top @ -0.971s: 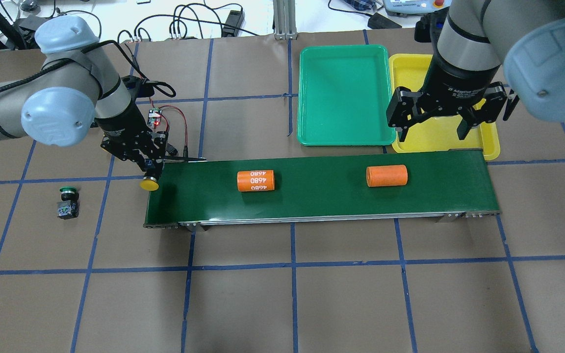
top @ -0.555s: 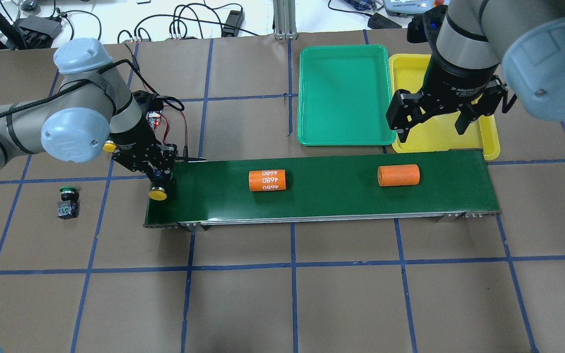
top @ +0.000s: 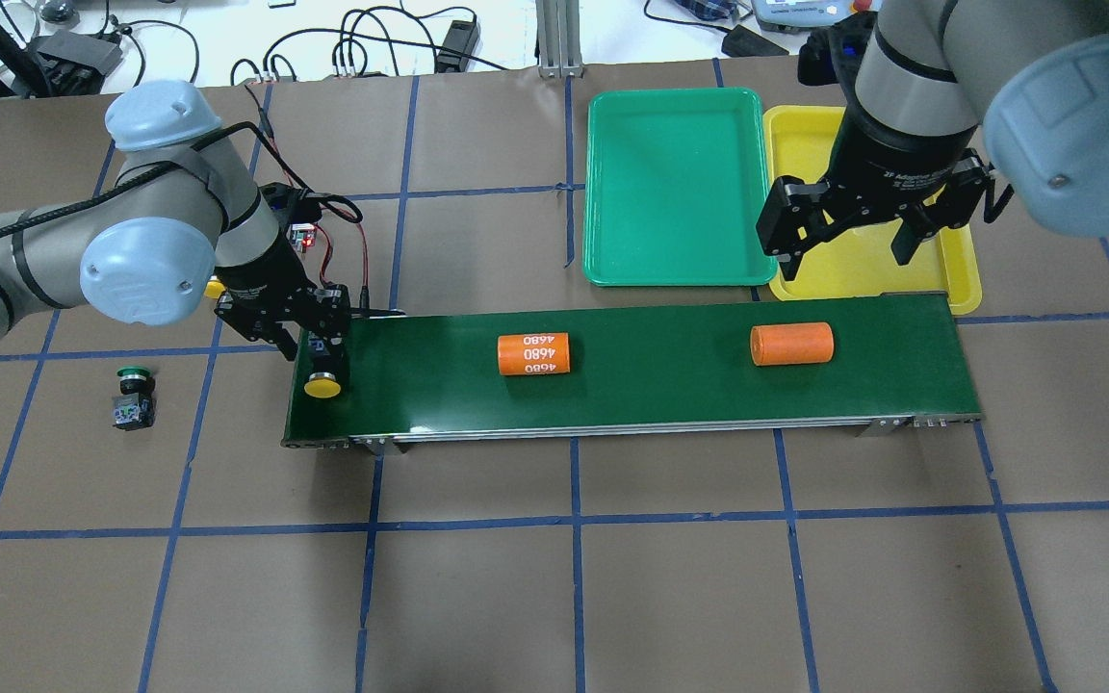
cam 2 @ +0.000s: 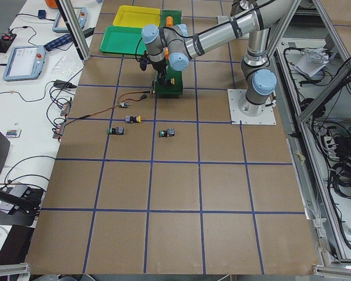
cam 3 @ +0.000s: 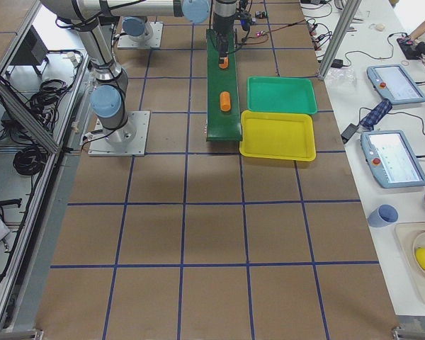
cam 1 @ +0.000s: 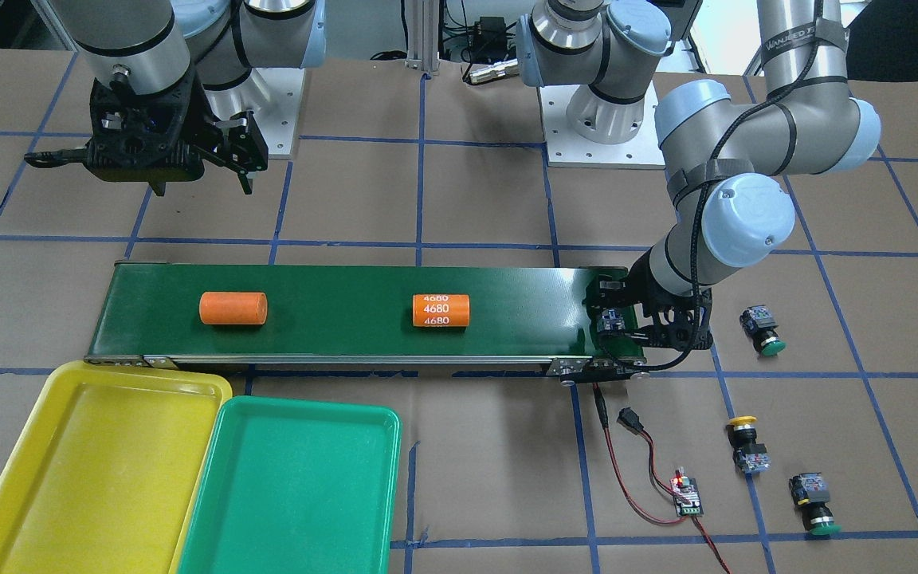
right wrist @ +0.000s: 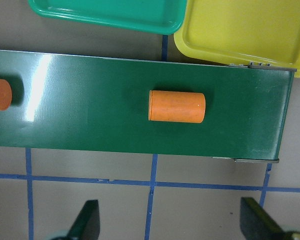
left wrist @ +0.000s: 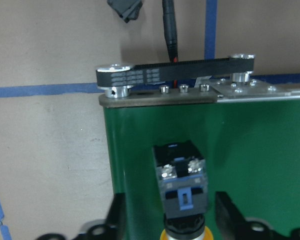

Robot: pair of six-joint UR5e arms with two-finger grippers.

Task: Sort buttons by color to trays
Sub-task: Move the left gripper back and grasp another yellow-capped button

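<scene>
A yellow button (top: 323, 382) lies on the left end of the dark-green belt (top: 651, 385), cap toward the belt's near edge. My left gripper (top: 314, 345) hangs right over it. In the left wrist view the button's body (left wrist: 182, 185) sits between the fingers (left wrist: 117, 212), with a gap on each side, so this gripper is open. My right gripper (top: 845, 255) is open and holds nothing, above the belt near the plain cylinder. The green tray (top: 675, 183) lies beside the yellow tray. A green button (top: 134, 397), a yellow button (cam 1: 746, 446) and another green button (cam 1: 814, 502) rest on the table.
Two orange cylinders ride the belt, one marked "4680" (top: 533, 354) and a plain one (top: 792, 344) under my right gripper (right wrist: 172, 225). A small circuit board (cam 1: 686, 494) with red wires lies beyond the belt's left end. Cables and devices lie past the far table edge.
My left gripper carried the yellow button from the belt's left edge further onto the belt. Both cylinders drifted right along the belt. My right gripper stayed still.
</scene>
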